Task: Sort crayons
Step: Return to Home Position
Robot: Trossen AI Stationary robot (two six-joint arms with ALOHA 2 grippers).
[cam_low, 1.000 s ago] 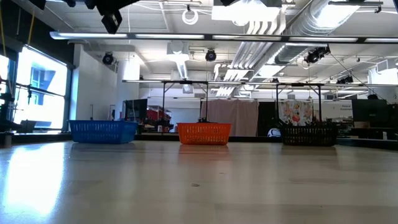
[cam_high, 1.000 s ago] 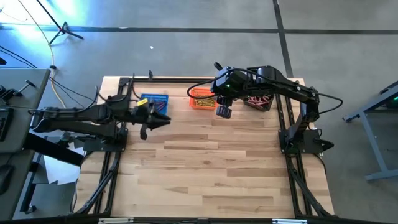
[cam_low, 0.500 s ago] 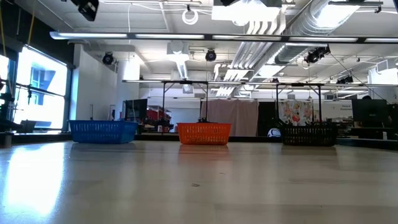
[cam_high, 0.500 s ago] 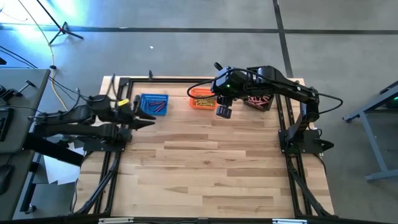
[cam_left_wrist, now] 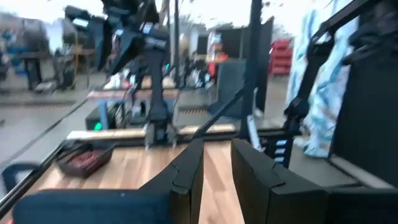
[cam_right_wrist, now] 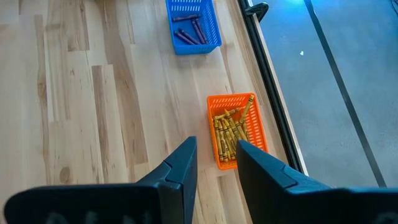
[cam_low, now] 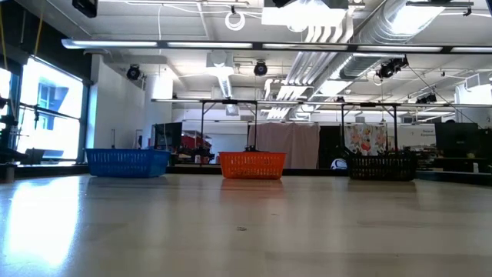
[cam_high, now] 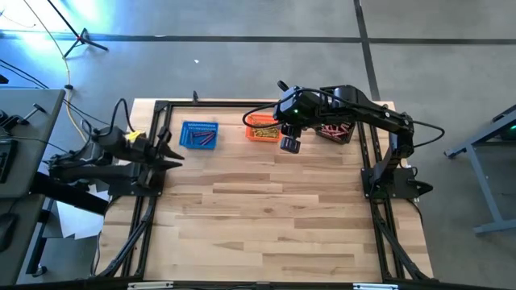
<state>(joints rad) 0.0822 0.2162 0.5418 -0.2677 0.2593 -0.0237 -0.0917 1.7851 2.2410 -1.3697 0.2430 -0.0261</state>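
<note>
Yellow-gold crayons [cam_right_wrist: 233, 132] lie in the orange basket [cam_high: 262, 129]. Dark purple-blue crayons [cam_right_wrist: 189, 34] lie in the blue basket [cam_high: 199, 134]. Reddish crayons [cam_high: 333, 129] lie in the black basket [cam_left_wrist: 84, 160]. All three baskets stand in a row along the table's far edge. My right gripper [cam_right_wrist: 216, 155] hovers high over the near side of the orange basket, its fingers a little apart and empty. My left gripper [cam_left_wrist: 216, 155] is at the table's left edge, left of the blue basket, pointing toward the right, its fingers a little apart and empty.
Bare wooden tabletop [cam_high: 274, 217] stretches from the baskets to the near edge. Black frame rails [cam_high: 153, 193] run along the table's left and right sides. The baskets also show in the low view, blue [cam_low: 127, 162], orange [cam_low: 252, 165] and black [cam_low: 382, 167].
My left gripper has drawn back toward the table's left edge, away from the blue basket, and has risen toward the top of the low view. My right arm and the baskets have stayed still.
</note>
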